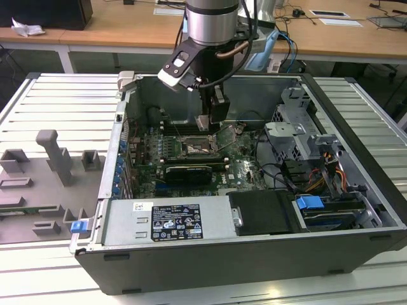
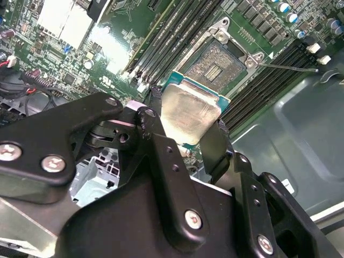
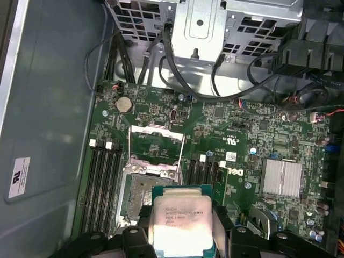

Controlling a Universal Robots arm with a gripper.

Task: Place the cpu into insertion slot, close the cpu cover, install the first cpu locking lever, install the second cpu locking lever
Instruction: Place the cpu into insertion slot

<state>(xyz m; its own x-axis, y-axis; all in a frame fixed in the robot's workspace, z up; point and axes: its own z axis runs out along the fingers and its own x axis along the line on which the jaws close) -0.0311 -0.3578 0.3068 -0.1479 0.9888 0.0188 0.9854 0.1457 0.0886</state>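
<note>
Over insertion slot (image 3: 137, 196): open, only the cpu (image 3: 180, 223) in the jaws above.
One edge: cpu cover (image 3: 157, 148) swung up, standing.
Flanks: memory slots (image 3: 102, 183), low.
Beyond cover: loose cables (image 3: 177, 80), drive cage (image 3: 199, 27).

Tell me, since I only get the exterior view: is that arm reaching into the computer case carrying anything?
Observer: Yes. In the second wrist view the gripper is shut on the cpu, pinching two opposite edges.
Visitor: Is it in its place yet?
Observer: No. In the first wrist view the insertion slot has its contacts bare; the cpu is not seated.
Visitor: And the lid?
Observer: The cpu cover is swung open, clear of the slot.
</note>
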